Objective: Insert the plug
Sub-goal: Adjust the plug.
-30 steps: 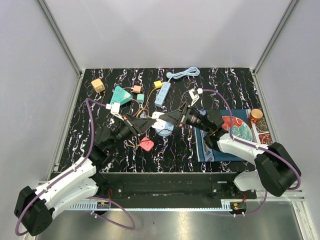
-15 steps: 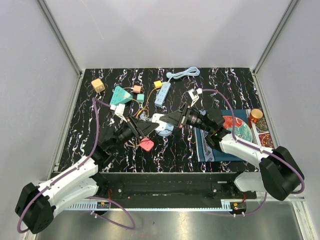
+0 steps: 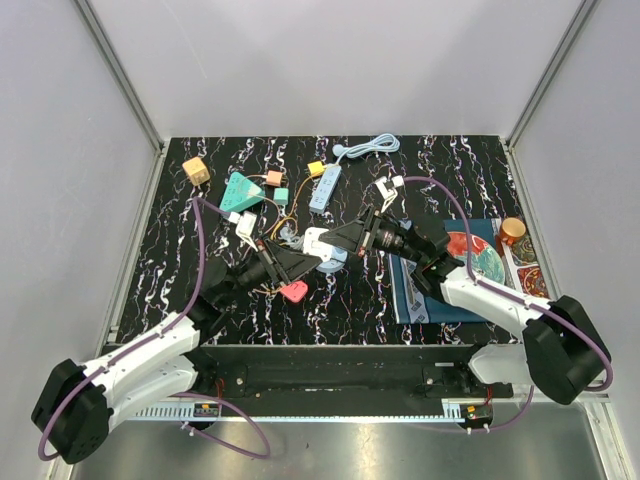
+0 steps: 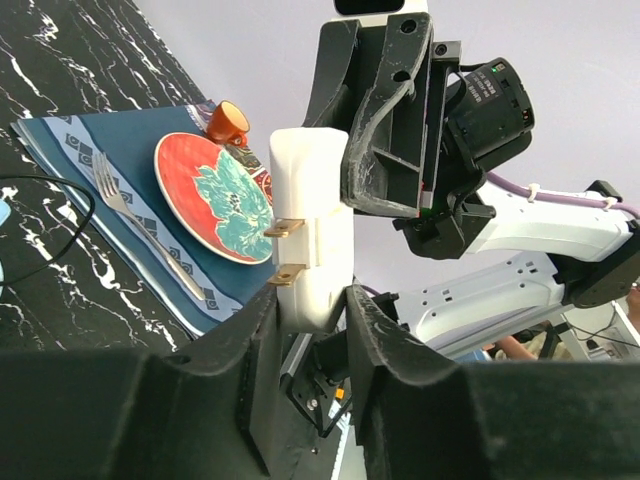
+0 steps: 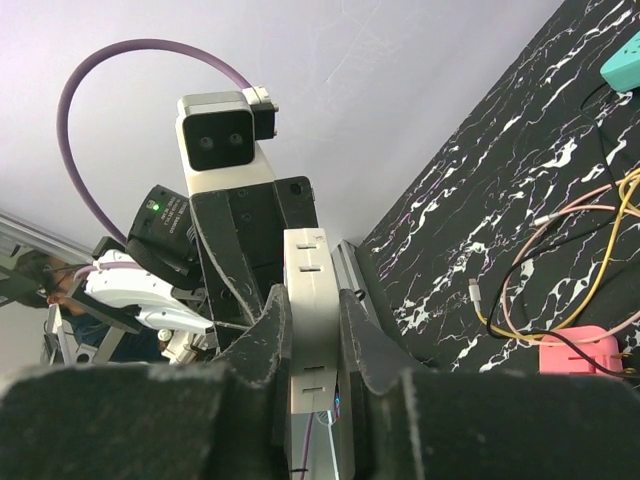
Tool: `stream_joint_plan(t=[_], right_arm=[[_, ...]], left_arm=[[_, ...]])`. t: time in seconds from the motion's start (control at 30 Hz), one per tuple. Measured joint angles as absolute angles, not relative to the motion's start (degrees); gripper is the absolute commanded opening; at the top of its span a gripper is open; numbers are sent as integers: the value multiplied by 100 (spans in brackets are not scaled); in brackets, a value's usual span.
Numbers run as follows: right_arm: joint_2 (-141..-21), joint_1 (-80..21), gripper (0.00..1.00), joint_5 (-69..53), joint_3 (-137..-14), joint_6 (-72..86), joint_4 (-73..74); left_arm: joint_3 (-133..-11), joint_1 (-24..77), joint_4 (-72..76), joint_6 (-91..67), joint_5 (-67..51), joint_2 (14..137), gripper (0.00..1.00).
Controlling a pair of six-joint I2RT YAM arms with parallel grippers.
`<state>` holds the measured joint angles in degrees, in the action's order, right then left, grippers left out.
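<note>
the plug [image 4: 310,180] is held in the air just on the near side of the strip [image 3: 325,186], clamped tight in the right gripper [image 5: 314,345]. its lower end is flanked by the left gripper [image 4: 312,345]; whether those fingers press on it cannot be told. the prongs [image 4: 285,228] are left bare. one firm grip should be settled before the other is loosened, and the prongs squared to the strip's slots before any push is made

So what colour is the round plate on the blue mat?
Round plate: red, teal pattern; left wrist view.
</note>
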<state>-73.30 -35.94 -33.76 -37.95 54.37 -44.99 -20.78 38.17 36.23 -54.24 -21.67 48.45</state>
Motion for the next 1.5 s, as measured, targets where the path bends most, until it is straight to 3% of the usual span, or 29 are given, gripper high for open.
stream_joint_plan(t=[0.1, 0.17, 0.37, 0.57, 1.1, 1.27, 1.37, 1.5], right_arm=[[-7293, -3594, 0, -3411, -3826, 5374, -4466], [-7262, -3592, 6, -3444, -3828, 5352, -4477], [-7223, -3583, 44, -3548, -3874, 5343, -4582], [-7422, -3588, 51, -3568, -3876, 5509, -4853], [-7771, -3820, 46, -3614, -3944, 5579, -5157], [-7793, -3848, 24, -3618, -4021, 5544, -5105], [-7793, -3848, 9, -3695, -4084, 5522, -5085], [-7782, -3848, 0, -3769, -4202, 5437, -4925]], left_arm=[[-2043, 3817, 3734, -5481, -2191, 4838, 12], [-2032, 3817, 3802, -5586, -2222, 4831, 0], [-2010, 3817, 4053, -5710, -2279, 4864, 0], [-2008, 3817, 4300, -5758, -2279, 5063, 0], [-2008, 3874, 4471, -5892, -2137, 5256, 0], [-2010, 3931, 4539, -5920, -2126, 5315, 0], [-2010, 3944, 4604, -6014, -2150, 5315, 6], [-2010, 3944, 4591, -6007, -2130, 5258, 38]])
